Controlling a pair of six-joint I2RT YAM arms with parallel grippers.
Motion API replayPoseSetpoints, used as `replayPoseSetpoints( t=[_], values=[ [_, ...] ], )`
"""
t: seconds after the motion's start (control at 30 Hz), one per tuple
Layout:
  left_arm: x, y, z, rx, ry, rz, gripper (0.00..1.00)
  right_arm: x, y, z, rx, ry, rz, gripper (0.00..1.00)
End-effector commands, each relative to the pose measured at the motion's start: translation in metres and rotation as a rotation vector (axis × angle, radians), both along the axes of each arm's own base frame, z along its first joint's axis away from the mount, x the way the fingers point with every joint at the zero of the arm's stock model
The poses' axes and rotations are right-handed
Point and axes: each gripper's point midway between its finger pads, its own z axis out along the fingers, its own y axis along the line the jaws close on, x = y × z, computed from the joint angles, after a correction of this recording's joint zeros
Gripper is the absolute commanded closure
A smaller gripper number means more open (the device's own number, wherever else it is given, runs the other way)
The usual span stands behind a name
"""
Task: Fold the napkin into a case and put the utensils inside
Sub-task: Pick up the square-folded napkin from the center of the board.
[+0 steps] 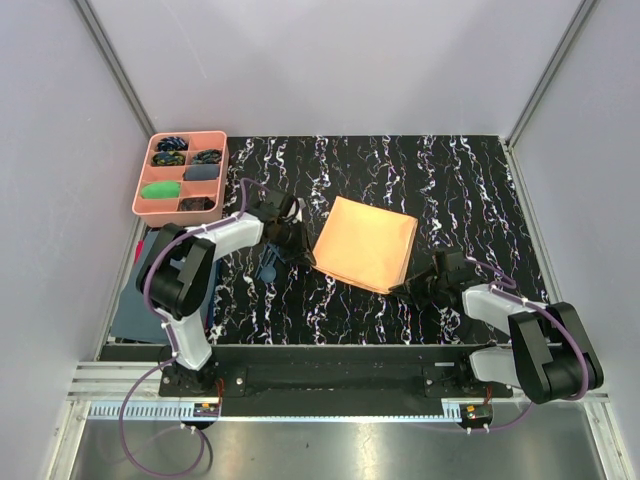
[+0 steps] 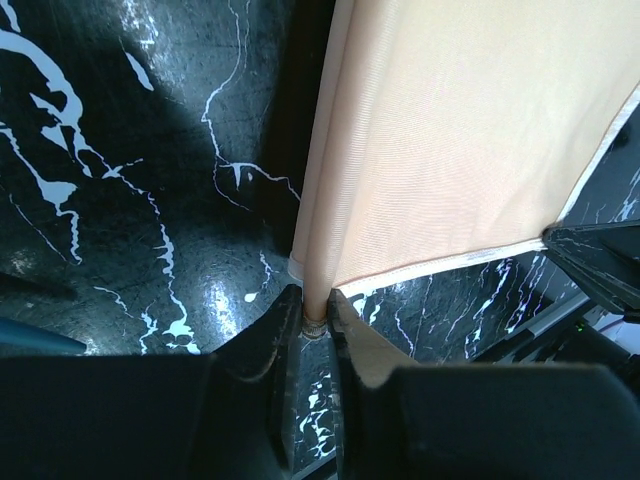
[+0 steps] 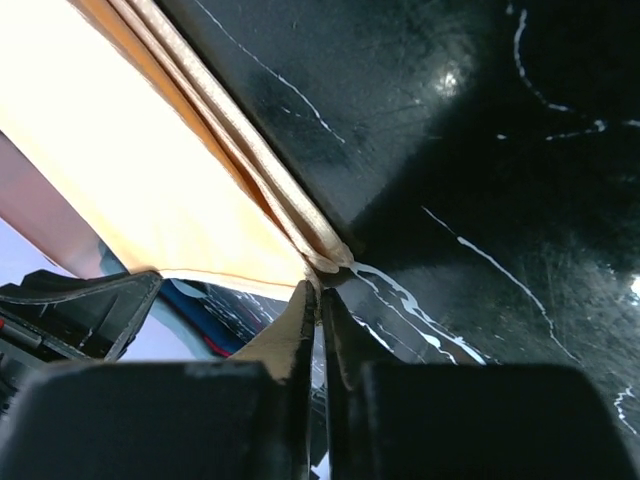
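The peach-orange napkin [image 1: 366,243] lies folded in layers in the middle of the black marbled table. My left gripper [image 1: 303,250] is shut on its near-left corner; the left wrist view shows the bunched fabric [image 2: 450,150] pinched between the fingertips [image 2: 318,316]. My right gripper [image 1: 406,287] is shut on the near-right corner, and the stacked layers [image 3: 150,170] end right at its tips [image 3: 323,284]. A dark blue utensil [image 1: 268,268] rests on the table just left of my left gripper. No finished case shows.
A pink compartment tray [image 1: 180,175] with small coloured bundles stands at the back left. A dark blue-grey cloth sheet [image 1: 133,300] lies at the left edge beside the left arm. Grey walls enclose the table on three sides.
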Motion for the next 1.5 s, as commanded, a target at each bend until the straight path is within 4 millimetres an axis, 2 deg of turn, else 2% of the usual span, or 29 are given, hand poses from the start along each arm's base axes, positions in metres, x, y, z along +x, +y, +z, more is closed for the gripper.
replayPoseSetpoints(
  t=[0.0,0.33,0.63,0.67,0.7,0.8,1.07,1.23,1.47],
  values=[
    [0.006,-0.003,0.024,-0.044,-0.072,-0.005,0.84,0.007,0.006,0.013,0.027,-0.063,0.014,1.00],
    [0.008,-0.008,0.042,-0.091,-0.088,-0.004,0.89,0.019,0.006,0.044,0.012,-0.207,0.045,1.00],
    [0.006,-0.009,0.039,-0.093,-0.073,-0.001,0.92,0.009,0.001,0.038,-0.032,-0.191,0.072,0.98],
    [0.005,-0.008,0.038,-0.091,-0.071,0.000,0.92,0.008,0.002,0.038,-0.031,-0.200,0.092,0.75],
    [0.005,-0.008,0.036,-0.087,-0.066,0.001,0.91,0.007,0.002,0.035,-0.032,-0.189,0.097,0.65],
    [0.004,-0.008,0.031,-0.088,-0.058,0.003,0.92,0.003,0.006,0.030,-0.016,-0.178,0.120,0.57],
    [0.004,-0.003,0.026,-0.061,-0.068,0.018,0.93,0.005,0.008,0.018,0.001,-0.155,0.109,0.57],
    [0.003,-0.002,0.020,-0.055,-0.056,0.021,0.98,-0.001,0.007,0.006,-0.007,-0.126,0.108,0.57],
    [0.000,0.000,0.013,-0.049,-0.045,0.033,1.00,0.003,0.011,0.001,0.012,-0.126,0.108,0.59]
  ],
)
